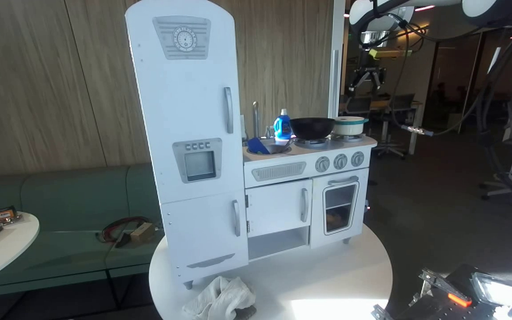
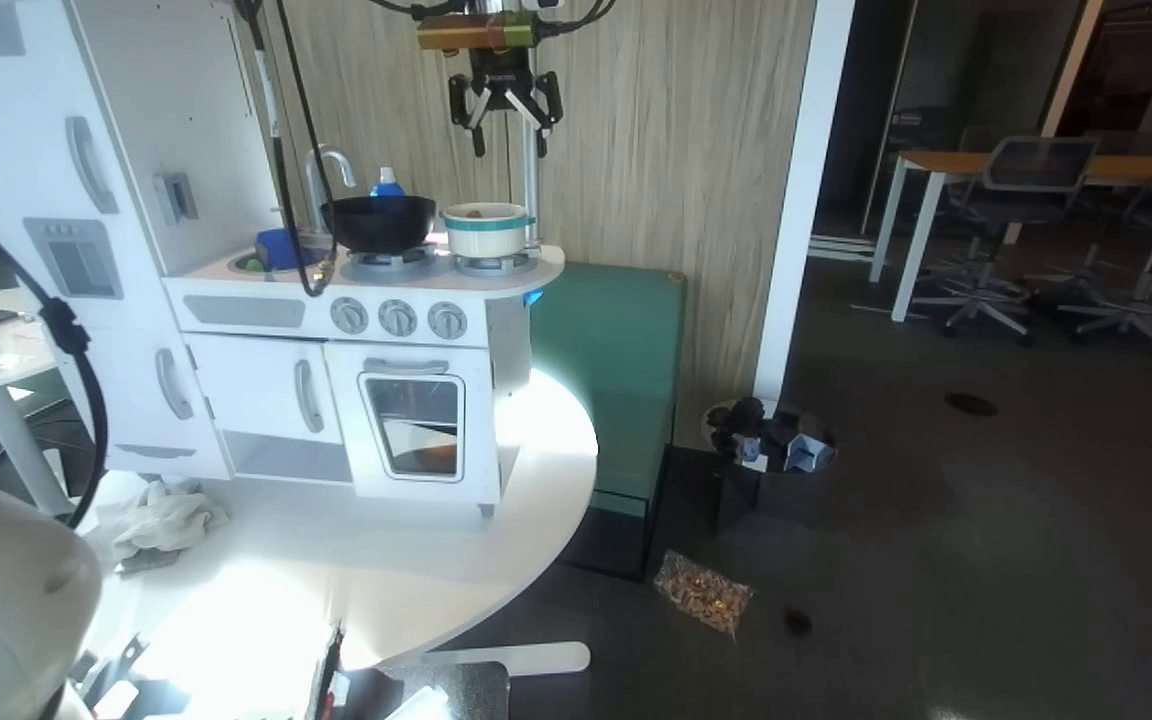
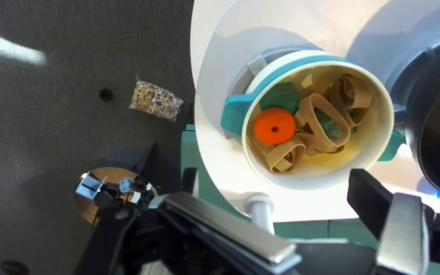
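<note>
Spread wide and empty, the gripper [image 3: 275, 183] hangs above the white pot [image 2: 484, 241], touching nothing — the burner [image 2: 494, 266] beneath the pot likely holds it level, and the pot's wall corrals the orange disc [image 3: 274, 124] and tan loops [image 3: 359, 95] inside, with the black wok [image 1: 312, 128] just beside it.

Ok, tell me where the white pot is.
In both exterior views, the white pot sits on the rightmost burner, right of the black pan and below the open gripper.

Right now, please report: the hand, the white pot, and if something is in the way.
Hand open, empty, higher than white pot. Pot on burner, uncovered, orange disc and tan loops inside. Black pan close beside it, possibly in the way.
</note>
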Controlling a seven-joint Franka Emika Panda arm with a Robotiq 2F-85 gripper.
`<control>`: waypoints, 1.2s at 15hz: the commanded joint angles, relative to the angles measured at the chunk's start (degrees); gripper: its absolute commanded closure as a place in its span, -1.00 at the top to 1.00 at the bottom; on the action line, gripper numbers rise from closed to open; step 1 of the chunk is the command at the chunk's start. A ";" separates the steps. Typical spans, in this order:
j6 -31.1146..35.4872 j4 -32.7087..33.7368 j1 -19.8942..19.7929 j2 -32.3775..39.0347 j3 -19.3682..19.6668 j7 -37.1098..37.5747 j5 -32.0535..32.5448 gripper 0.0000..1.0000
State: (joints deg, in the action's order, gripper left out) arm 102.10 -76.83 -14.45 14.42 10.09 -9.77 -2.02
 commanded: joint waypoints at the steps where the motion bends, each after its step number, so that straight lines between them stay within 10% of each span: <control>1: -6.76 10.25 -2.12 5.35 -0.50 -1.99 -5.03 1.00; 9: -5.03 9.41 -1.71 5.67 -0.03 -0.59 -3.57 1.00; 18: -13.39 4.85 7.59 -1.34 -3.12 13.44 -1.59 1.00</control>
State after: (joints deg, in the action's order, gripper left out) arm 88.70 -72.00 -6.82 13.05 6.96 3.75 -3.61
